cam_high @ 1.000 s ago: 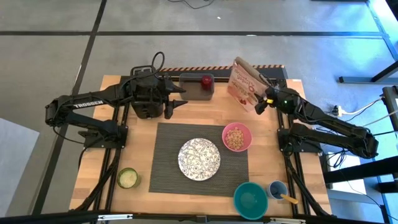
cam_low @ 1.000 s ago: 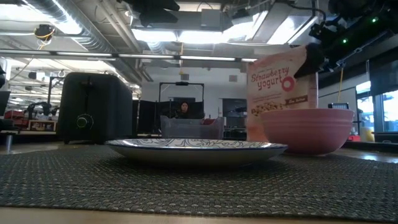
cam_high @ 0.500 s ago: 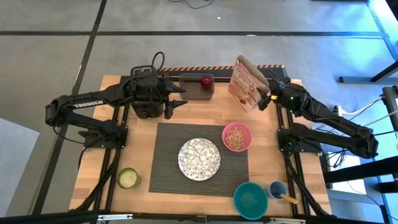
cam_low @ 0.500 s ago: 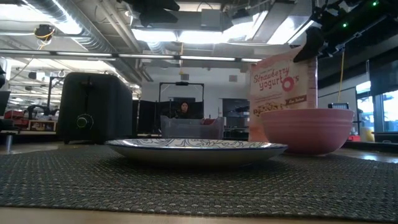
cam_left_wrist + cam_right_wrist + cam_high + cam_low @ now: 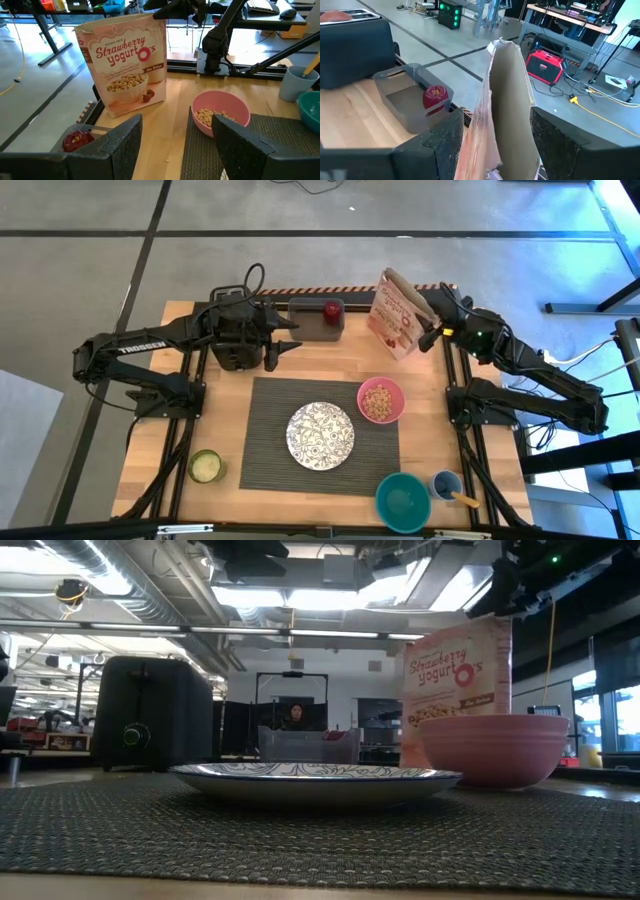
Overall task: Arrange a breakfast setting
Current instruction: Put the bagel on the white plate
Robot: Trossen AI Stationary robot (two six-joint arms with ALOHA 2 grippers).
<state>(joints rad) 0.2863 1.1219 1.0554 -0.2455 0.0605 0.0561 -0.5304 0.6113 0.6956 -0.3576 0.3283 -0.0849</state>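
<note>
wooden table (image 5: pixel 300 360) in an open workshop; right claw (image 5: pixel 433 332) open at cereal box (image 5: pixel 397 315), left claw (image 5: pixel 283 338) released

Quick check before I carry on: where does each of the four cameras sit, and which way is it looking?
High: overhead, straight down on the table and both arms.
Low: at mat height, level past the plate into the room.
Left wrist: on the left arm, past its own fingers toward the cereal box.
Right wrist: on the right arm, its fingers either side of the box top, apple beyond.
All four share the cereal box.
</note>
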